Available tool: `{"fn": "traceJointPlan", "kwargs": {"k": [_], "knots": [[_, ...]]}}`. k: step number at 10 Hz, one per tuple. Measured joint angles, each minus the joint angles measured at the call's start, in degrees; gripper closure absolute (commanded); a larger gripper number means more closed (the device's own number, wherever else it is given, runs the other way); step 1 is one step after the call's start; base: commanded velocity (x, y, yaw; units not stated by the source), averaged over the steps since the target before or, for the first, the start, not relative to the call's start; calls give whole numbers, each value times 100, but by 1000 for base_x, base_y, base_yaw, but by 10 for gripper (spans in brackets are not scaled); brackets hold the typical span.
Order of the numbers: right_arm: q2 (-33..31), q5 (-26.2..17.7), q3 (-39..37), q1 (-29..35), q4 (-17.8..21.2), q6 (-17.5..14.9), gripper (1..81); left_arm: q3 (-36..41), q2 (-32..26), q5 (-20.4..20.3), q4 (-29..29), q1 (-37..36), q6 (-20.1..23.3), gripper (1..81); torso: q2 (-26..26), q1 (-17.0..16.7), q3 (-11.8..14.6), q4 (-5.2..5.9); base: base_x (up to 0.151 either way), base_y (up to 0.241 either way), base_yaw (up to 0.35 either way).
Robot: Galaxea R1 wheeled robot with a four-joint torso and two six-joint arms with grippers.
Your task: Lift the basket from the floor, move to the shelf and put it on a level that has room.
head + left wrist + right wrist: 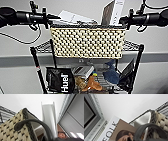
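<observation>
The cream woven basket hangs in mid-air between my two arms, in front of and slightly above the shelf. Its top level shows as black wire grid on both sides of the basket. My left gripper is at the basket's left end by the dark rim, and my right gripper is at the right end. The dark loop handle arches close in the left wrist view beside the weave. The other handle shows in the right wrist view. Magazines stand in the basket.
A lower tier of the rack carries a black Huel bag, a small box, a blue item and an orange item. A pale wall stands right behind the rack.
</observation>
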Motion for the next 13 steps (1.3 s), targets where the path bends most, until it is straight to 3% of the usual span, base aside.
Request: {"fn": "traceJointPlan", "kwargs": {"k": [3,8,13], "knots": [[697,-527,-1176,-33,-67,-56,811,-1301,707,542,283,44,1,811,5,9,-5,0,0,0,0],[1616,-1219,-3101,-190,-91,-450,811,-3073,1810,1256,780,124,1,811,9,15,-9,0,0,0,0],[2294,-1671,-4642,-358,-48,-1023,811,-4120,2494,1491,1235,226,-27,811,9,15,-11,0,0,0,0]]}}
